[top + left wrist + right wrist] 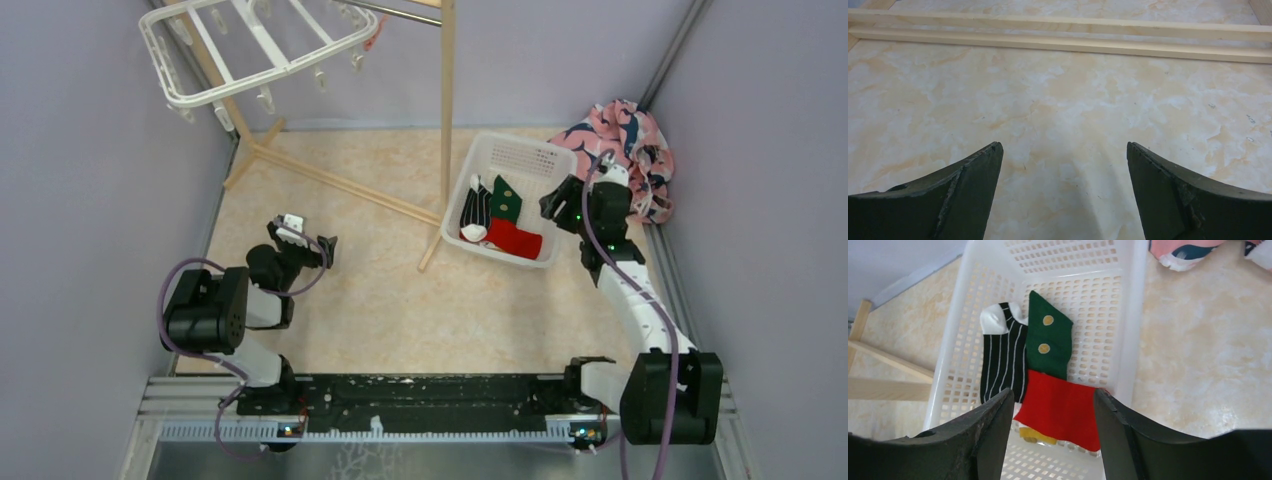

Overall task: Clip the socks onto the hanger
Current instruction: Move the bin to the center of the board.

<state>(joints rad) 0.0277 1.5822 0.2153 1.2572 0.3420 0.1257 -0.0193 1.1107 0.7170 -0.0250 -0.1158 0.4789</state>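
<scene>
Nothing is clipped yet, as far as I can judge; the hanger is at the far left, well apart, and I see no sock on its clips. The socks all lie flat in the white basket; the black striped sock is just beside the green sock; the red sock covers the green one's lower end. My right gripper hovers spread above them, holding nothing; my left gripper is spread too, over the table.
</scene>
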